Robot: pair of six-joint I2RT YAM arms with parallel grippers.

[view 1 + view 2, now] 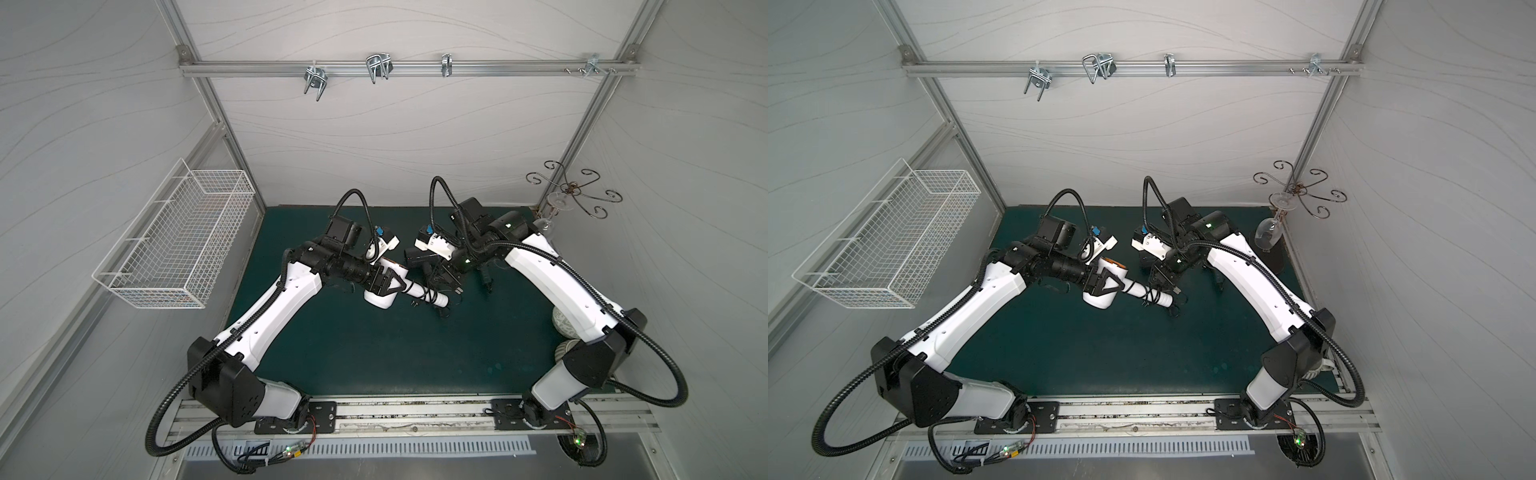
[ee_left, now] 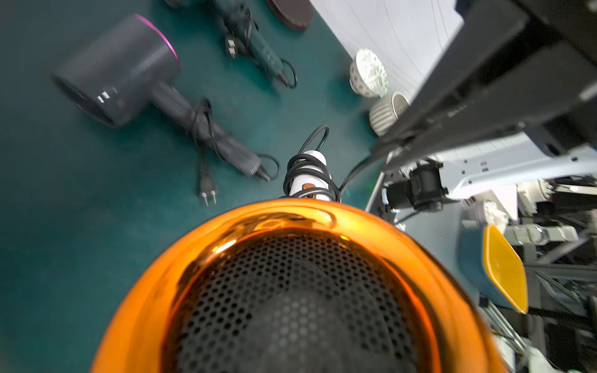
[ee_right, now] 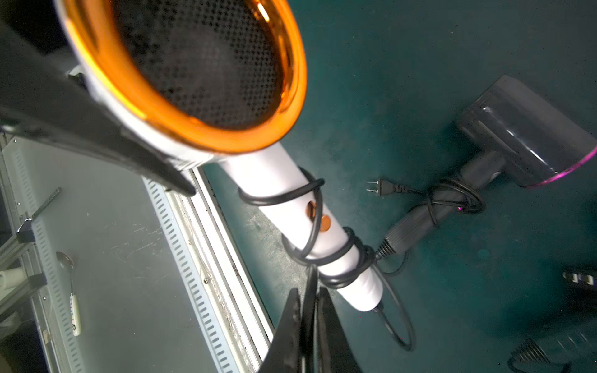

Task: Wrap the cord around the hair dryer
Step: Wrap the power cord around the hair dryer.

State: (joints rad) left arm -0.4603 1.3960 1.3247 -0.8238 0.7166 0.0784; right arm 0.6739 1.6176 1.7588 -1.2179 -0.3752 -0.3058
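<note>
two grippers hold one white dryer (image 1: 379, 300) and its cord. the dryer sits near the middle of the green mat (image 1: 353, 353), between the two arms, in both top views. the left gripper (image 1: 390, 284) is clamped across the dryer's head. the handle (image 3: 274, 174) points away from that gripper toward the right arm. we cannot tell whether the handle end touches the mat.

the black cord (image 3: 284, 197) lies in several loose turns around the white handle. we see one turn near the head, a strand crossing the two copper buttons (image 3: 325, 222), and a tighter bunch of turns near the handle end. a slack loop leaves the end of the handle and curves over the mat.

the right gripper (image 3: 309, 292) is closed on the cord. in the right wrist view one strand runs from the bunch of turns in between the two black fingers (image 3: 290, 323), which stand just beside the handle.

one grey dryer (image 3: 529, 135) lies on the mat near the white handle, apart from it. its own lead is wound around its grip and its plug (image 3: 384, 188) lies flat on the mat. in the left wrist view the orange ring (image 2: 155, 290) and black grille (image 2: 297, 306) of the held dryer fill much of the view.
</note>
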